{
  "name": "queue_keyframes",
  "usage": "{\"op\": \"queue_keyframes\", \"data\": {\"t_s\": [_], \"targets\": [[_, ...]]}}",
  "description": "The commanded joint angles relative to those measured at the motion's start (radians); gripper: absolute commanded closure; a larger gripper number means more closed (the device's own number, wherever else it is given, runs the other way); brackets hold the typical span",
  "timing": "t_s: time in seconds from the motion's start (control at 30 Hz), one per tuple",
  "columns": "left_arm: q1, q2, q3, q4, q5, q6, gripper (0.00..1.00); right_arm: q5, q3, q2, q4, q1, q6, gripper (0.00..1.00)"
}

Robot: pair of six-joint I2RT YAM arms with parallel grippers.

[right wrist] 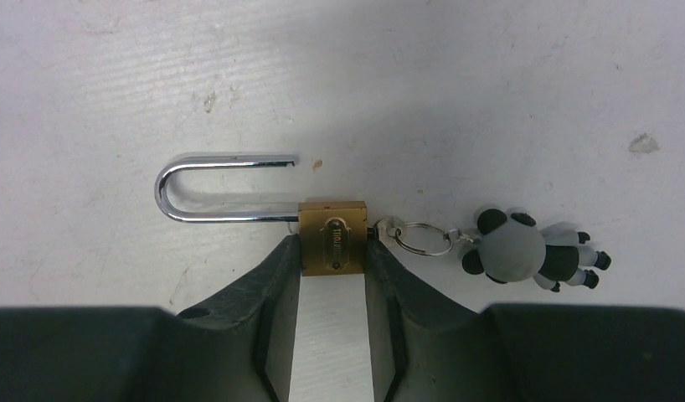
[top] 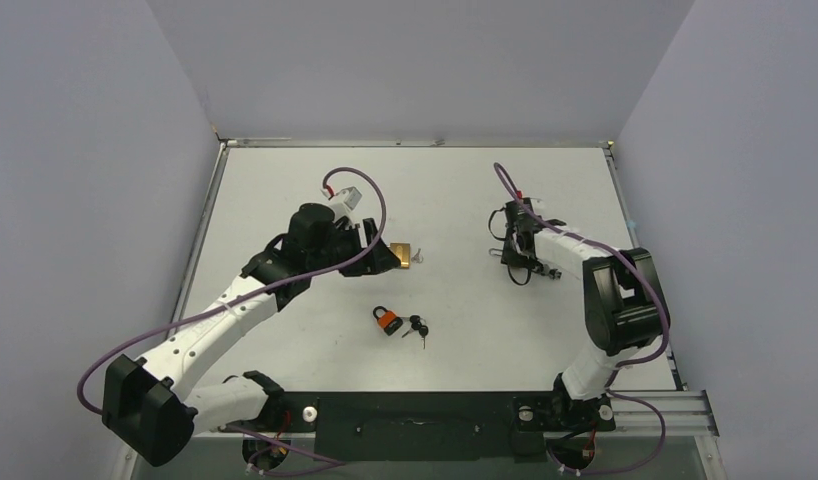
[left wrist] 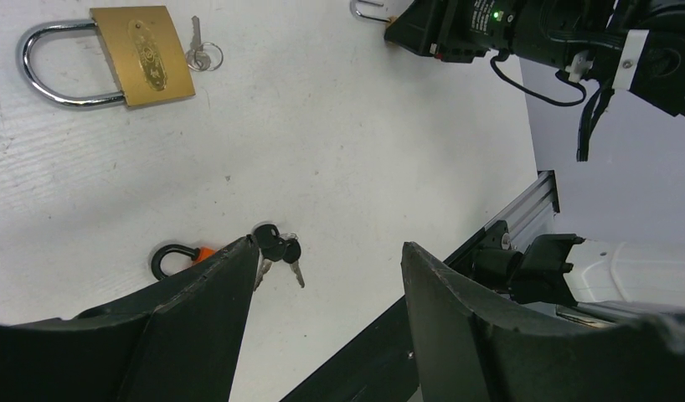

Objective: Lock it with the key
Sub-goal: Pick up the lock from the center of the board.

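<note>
Near centre of the white table (top: 465,200) lies an orange padlock (top: 387,320), with black-headed keys (top: 417,328) just beside it on the right. The left wrist view shows its black shackle and the keys.

Farther and to the left, the left gripper (left wrist: 329,243) hangs over bare table with its jaws spread wide and nothing between them. Just beyond it lies a large brass padlock (left wrist: 142,56), its shackle closed and a small bunch of keys (left wrist: 201,54) touching its end. The oval stamp on its face cannot be read.

Farther and to the right, the right gripper (right wrist: 331,243) is lowered onto the table. Only the right wrist view shows what it holds: its fingers (right wrist: 280,285) press both sides of a small brass padlock (right wrist: 332,237) whose shackle stands open. A key (right wrist: 385,228) sits at the body's end, joined by a ring to a panda charm (right wrist: 523,255). The embossed lettering on this padlock is too small to read.
</note>
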Motion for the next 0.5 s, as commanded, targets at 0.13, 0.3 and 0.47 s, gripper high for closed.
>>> {"op": "queue_keyframes", "data": {"t_s": [0.13,0.3,0.47], "targets": [[-0.013,0.077,0.155,0.014,-0.002,0.05,0.39,-0.054,-0.069,-0.188,0.026,0.015,0.064,1.0],[-0.026,0.135,0.208,0.085,-0.045,0.133,0.39,-0.104,-0.109,-0.302,0.018,0.037,0.081,1.0],[-0.033,0.231,0.277,0.188,-0.014,0.238,0.39,-0.15,-0.108,-0.399,-0.03,0.059,0.075,1.0]]}}
